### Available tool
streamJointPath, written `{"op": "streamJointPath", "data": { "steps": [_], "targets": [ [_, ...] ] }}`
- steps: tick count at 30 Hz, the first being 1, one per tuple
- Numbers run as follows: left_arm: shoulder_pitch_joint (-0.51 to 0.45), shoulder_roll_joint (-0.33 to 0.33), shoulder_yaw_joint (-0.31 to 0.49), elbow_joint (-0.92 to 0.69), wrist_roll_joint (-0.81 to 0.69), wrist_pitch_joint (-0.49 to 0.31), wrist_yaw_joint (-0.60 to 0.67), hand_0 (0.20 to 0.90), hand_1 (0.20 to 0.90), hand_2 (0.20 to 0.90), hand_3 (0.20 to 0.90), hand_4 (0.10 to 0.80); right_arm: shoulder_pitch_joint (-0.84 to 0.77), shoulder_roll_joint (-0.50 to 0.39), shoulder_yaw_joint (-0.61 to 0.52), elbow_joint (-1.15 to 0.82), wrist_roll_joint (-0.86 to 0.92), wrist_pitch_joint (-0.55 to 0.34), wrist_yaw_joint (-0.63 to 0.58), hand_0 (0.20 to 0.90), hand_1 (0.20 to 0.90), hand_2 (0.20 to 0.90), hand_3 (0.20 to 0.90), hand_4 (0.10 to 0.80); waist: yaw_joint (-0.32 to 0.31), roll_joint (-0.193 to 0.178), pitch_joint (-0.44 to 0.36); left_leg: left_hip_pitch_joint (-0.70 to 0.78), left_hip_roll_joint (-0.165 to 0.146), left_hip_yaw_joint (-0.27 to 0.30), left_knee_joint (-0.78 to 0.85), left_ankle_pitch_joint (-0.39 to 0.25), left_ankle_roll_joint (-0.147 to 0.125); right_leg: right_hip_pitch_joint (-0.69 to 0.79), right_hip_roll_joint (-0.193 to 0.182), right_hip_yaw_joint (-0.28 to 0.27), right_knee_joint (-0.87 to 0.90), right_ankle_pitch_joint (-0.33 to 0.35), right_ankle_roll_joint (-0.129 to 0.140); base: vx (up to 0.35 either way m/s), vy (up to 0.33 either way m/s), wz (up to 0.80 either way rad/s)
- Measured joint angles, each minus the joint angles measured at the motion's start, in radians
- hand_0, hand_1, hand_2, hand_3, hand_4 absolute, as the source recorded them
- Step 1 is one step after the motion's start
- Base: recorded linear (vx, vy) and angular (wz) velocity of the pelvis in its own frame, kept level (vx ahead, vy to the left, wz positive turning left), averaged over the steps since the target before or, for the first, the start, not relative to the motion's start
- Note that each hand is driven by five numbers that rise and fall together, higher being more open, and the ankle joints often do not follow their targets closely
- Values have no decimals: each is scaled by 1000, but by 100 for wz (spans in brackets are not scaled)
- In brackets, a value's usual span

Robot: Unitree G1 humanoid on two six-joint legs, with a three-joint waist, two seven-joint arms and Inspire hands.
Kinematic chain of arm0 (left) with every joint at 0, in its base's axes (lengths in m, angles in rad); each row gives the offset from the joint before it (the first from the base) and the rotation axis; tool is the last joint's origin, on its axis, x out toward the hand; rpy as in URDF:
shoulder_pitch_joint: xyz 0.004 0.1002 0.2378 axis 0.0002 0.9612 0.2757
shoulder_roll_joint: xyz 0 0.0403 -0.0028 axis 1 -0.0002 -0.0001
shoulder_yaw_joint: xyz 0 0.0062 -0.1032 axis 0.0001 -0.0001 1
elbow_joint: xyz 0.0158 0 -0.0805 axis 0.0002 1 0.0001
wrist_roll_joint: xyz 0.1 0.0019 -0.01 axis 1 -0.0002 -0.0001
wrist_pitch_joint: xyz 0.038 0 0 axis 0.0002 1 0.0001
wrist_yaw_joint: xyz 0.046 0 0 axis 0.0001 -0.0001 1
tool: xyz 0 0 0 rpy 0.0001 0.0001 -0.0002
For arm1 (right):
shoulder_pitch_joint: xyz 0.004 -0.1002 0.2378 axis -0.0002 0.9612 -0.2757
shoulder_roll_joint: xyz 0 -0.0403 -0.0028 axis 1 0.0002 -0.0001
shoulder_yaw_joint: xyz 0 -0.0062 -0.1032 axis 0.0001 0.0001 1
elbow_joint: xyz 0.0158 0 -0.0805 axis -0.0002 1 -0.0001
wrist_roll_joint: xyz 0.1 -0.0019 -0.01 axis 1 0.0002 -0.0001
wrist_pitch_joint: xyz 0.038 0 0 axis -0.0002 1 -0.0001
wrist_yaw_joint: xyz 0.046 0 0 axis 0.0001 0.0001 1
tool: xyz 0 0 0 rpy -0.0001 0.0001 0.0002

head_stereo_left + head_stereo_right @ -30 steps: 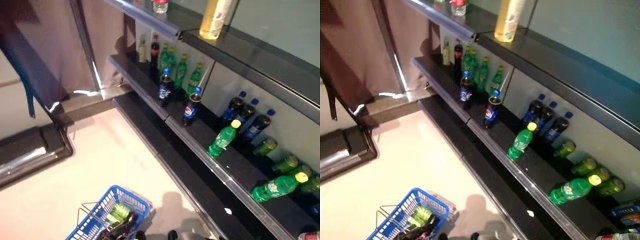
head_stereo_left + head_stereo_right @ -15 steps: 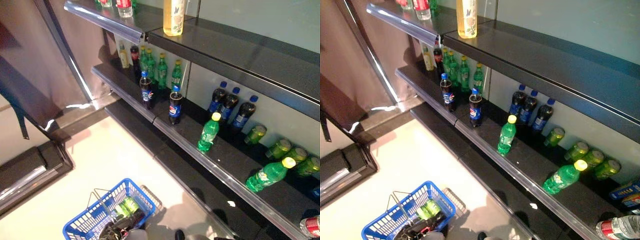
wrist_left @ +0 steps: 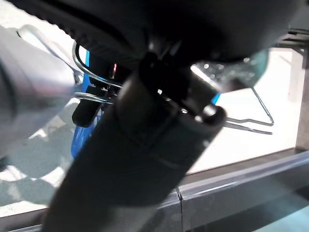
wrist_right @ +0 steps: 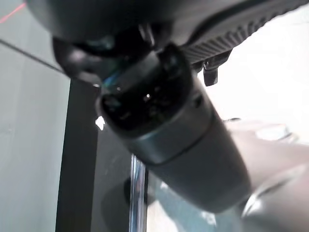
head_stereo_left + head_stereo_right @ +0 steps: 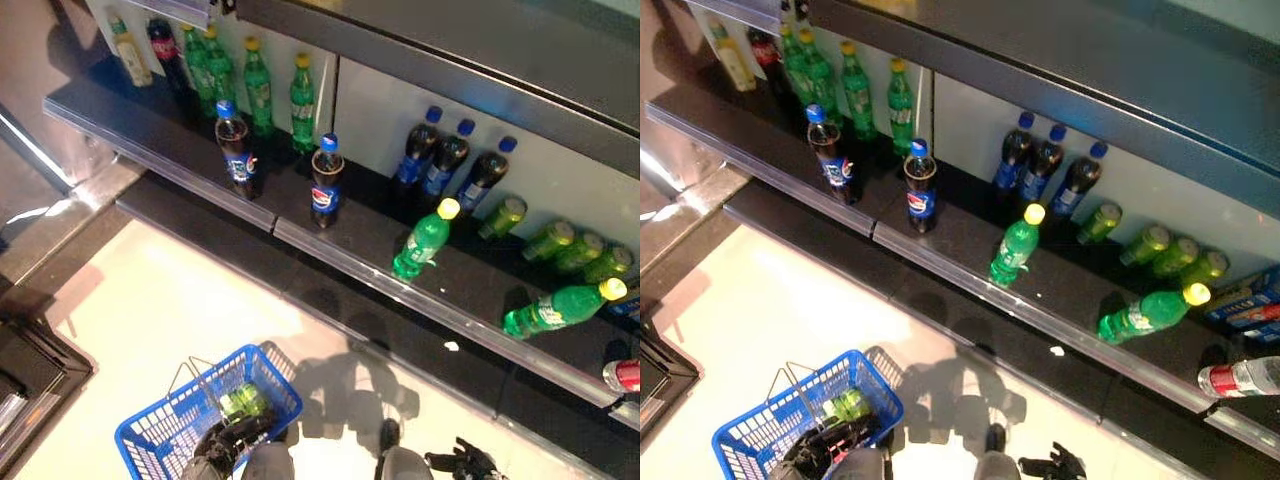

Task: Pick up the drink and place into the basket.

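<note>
Drinks stand on the dark shelf [image 5: 200, 185]: two cola bottles [image 5: 236, 150] [image 5: 326, 182] near its front edge and a tilted green bottle [image 5: 425, 240] to their right. Another green bottle [image 5: 560, 308] stands further right. The blue wire basket [image 5: 165, 430] is low at the left, with a green drink [image 5: 243, 402] inside. My left hand [image 5: 225, 442] is at the basket's near side, its fingers curled on the wire handle [image 3: 89, 94]. My right hand [image 5: 462, 462] hangs low at the bottom right, fingers spread and holding nothing, far below the shelf.
Dark bottles with blue caps [image 5: 445, 160] and green cans [image 5: 565, 245] line the back of the shelf. Green bottles [image 5: 258, 85] stand at the back left. A lower dark ledge [image 5: 420, 340] runs beneath, and a red-labelled clear bottle is at the far right. The pale floor [image 5: 150, 300] spreads before the shelves.
The whole picture has shifted: the camera now looks more steeply down and closer to the middle shelf. The basket stays by my left hand. My right hand has come into view.
</note>
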State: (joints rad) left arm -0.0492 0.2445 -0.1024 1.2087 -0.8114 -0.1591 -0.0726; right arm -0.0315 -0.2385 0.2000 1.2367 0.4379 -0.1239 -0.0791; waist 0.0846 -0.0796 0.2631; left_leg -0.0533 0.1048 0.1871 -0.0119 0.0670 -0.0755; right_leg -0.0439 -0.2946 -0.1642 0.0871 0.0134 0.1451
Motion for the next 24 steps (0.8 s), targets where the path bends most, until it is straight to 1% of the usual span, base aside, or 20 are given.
{"op": "streamJointPath", "data": {
  "steps": [1, 2, 3, 4, 5, 6, 7, 8, 9, 10, 12, 14, 17, 20, 22, 24],
  "targets": [
    [1, 22, 2, -16, 0, 1, 6, 300, 300, 300, 200, 100, 0, 15, 37, -40, -2, 0, 6, 900, 900, 900, 900, 800, 7, -28, 6, -2, 3, 3, 6, 0, -20, 27, 2, -7, -44, 10, 44, -108, -221, -26],
    [-2, 30, 3, -22, 0, 2, 12, 300, 300, 300, 200, 100, -5, 20, 55, -60, -4, 0, 13, 900, 900, 900, 900, 800, 14, -32, 13, -7, 13, 9, 15, 0, -30, 32, 10, -19, -63, 5, 64, -80, -141, -38],
    [-11, 29, 4, -33, 1, 11, 27, 300, 300, 300, 200, 100, -28, 20, 85, -98, -4, 3, 21, 900, 900, 900, 900, 800, 22, -16, 27, -20, 47, 13, 32, -3, -46, 25, 38, -26, -82, 25, 51, -50, -229, -44],
    [-12, 22, 4, -53, 1, 20, 39, 300, 300, 300, 200, 100, -47, 17, 110, -152, -4, 5, 38, 900, 900, 900, 900, 800, 18, 6, 41, -36, 86, 6, 53, -5, -63, 21, 78, -24, -98, 38, 31, -34, -214, -39],
    [-13, 8, 9, -59, 1, 21, 47, 300, 300, 300, 200, 100, -58, 17, 123, -186, -6, 9, 52, 900, 900, 900, 900, 800, 17, 21, 47, -36, 110, -10, 54, -1, -80, 26, 106, -24, -109, 44, 17, -40, -299, -28],
    [-6, -4, 10, -83, 1, 29, 53, 300, 300, 300, 200, 100, -58, 8, 156, -251, -25, 23, 72, 900, 900, 900, 900, 800, 20, 25, 45, -35, 136, -13, 54, 1, -88, 27, 134, -21, -120, 46, 0, -14, -152, -16],
    [-2, -8, 10, -93, 2, 31, 53, 300, 300, 300, 200, 100, -55, 2, 166, -283, -39, 31, 80, 900, 900, 900, 900, 800, 20, 25, 45, -35, 143, -14, 53, 4, -93, 29, 141, -21, -125, 49, -4, -19, -181, -12],
    [-1, -17, 12, -107, 5, 35, 58, 300, 300, 300, 200, 100, -43, -14, 186, -345, -63, 36, 96, 900, 900, 900, 900, 800, 20, 22, 43, -34, 153, -17, 47, 9, -103, 31, 152, -21, -132, 53, -9, -22, -122, 0],
    [0, -18, 11, -124, 15, 39, 62, 300, 300, 300, 200, 100, -31, -39, 212, -426, -88, 53, 106, 900, 900, 900, 900, 800, 20, 15, 43, -34, 158, -21, 47, 11, -106, 38, 158, -24, -141, 58, -12, -28, -138, 1],
    [1, -8, -6, -132, 37, 45, 62, 300, 300, 300, 200, 100, -7, -67, 247, -505, -107, 57, 127, 900, 900, 900, 900, 800, 20, 3, 36, -34, 159, -23, 47, 12, -107, 43, 160, -23, -154, 64, -13, -11, -79, 1],
    [1, 5, -7, -132, 64, 61, 66, 300, 300, 300, 200, 100, 6, -102, 277, -620, -115, 75, 168, 900, 900, 900, 900, 800, 15, -13, 27, -28, 156, -31, 45, 10, -109, 52, 160, -24, -166, 71, -12, 43, -33, -2],
    [12, 16, -8, -130, 65, 65, 66, 300, 300, 300, 200, 100, 31, -172, 320, -808, -111, 97, 240, 900, 900, 900, 900, 800, 15, -23, 22, -5, 150, -31, 30, 10, -109, 71, 155, -23, -172, 72, -9, 109, 20, 0],
    [34, 19, 2, -130, 63, 65, 64, 300, 300, 300, 200, 100, 50, -245, 329, -1051, -96, 89, 326, 900, 900, 900, 900, 800, 15, -33, 16, 26, 144, -30, 21, 10, -109, 99, 148, -24, -172, 72, -6, 114, 49, 2],
    [46, 18, 15, -131, 62, 64, 61, 300, 300, 300, 200, 100, 47, -275, 275, -1223, -73, 65, 339, 900, 900, 900, 900, 800, 13, -41, 7, 35, 134, -30, 13, 12, -105, 105, 139, -22, -172, 70, -2, 74, 56, 3],
    [51, 17, 23, -131, 62, 64, 59, 300, 300, 300, 200, 100, 43, -277, 214, -1318, -62, 55, 339, 900, 900, 900, 900, 800, 7, -43, 5, 35, 124, -30, 13, 11, -100, 107, 128, -23, -172, 71, 2, 65, 72, 5],
    [62, 13, 39, -130, 62, 65, 59, 300, 300, 300, 200, 100, 37, -277, 147, -1393, -38, 23, 333, 900, 900, 900, 900, 800, -7, -42, -6, 35, 111, -30, 12, 11, -94, 108, 116, -23, -172, 71, 8, 58, 60, 4]
  ]
}}
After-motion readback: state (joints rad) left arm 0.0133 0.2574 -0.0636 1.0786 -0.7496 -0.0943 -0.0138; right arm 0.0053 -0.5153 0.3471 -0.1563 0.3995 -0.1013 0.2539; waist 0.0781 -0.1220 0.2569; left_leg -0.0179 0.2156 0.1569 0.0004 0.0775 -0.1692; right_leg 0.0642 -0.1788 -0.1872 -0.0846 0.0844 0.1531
